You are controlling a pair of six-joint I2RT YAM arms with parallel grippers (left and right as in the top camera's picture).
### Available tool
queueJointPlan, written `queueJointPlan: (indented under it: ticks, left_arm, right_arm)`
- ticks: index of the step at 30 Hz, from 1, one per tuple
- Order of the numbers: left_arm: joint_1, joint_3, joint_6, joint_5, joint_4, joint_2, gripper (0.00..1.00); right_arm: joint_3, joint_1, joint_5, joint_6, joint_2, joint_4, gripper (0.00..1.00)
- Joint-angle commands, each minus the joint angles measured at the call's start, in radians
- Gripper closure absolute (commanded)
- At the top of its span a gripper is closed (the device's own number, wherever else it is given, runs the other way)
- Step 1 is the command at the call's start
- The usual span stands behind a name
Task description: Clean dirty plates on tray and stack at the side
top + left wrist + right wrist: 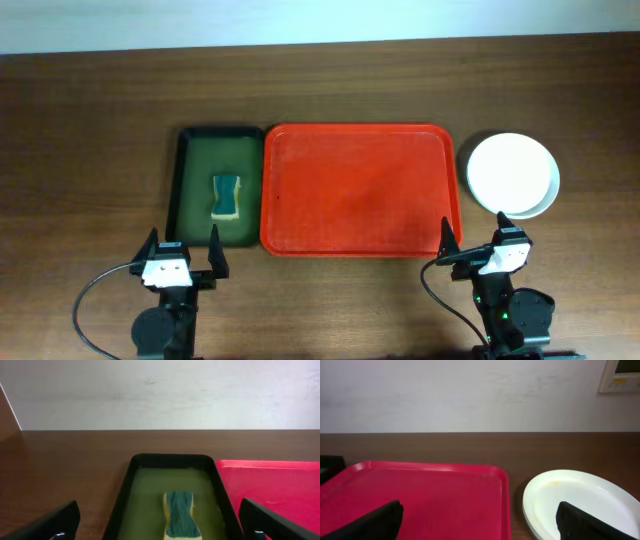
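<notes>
Several plates [513, 172] stacked (cream on top), just right of tray [360, 190]

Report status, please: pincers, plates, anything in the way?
Left pincer open, right pincer open, both empty. Plates stacked on table, right of tray; tray holds nothing. Nothing in the way.

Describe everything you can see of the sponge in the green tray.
The sponge has a blue-green top layer over a yellow body, and it narrows at the waist. It looks soft and foamy. It lies flat near the middle of the green tray, its long side pointing away from the robot, touching only the tray floor. Nothing grips it.
</notes>
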Motion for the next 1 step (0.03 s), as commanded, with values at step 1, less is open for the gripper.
queueJointPlan:
  ticks: [1]
  left_arm:
    - [0.003,-0.003,0.016,0.019,-0.004,-0.006,0.0]
  right_arm:
    - [-0.005,0.006,0.009,0.001,-0.006,-0.006,0.01]
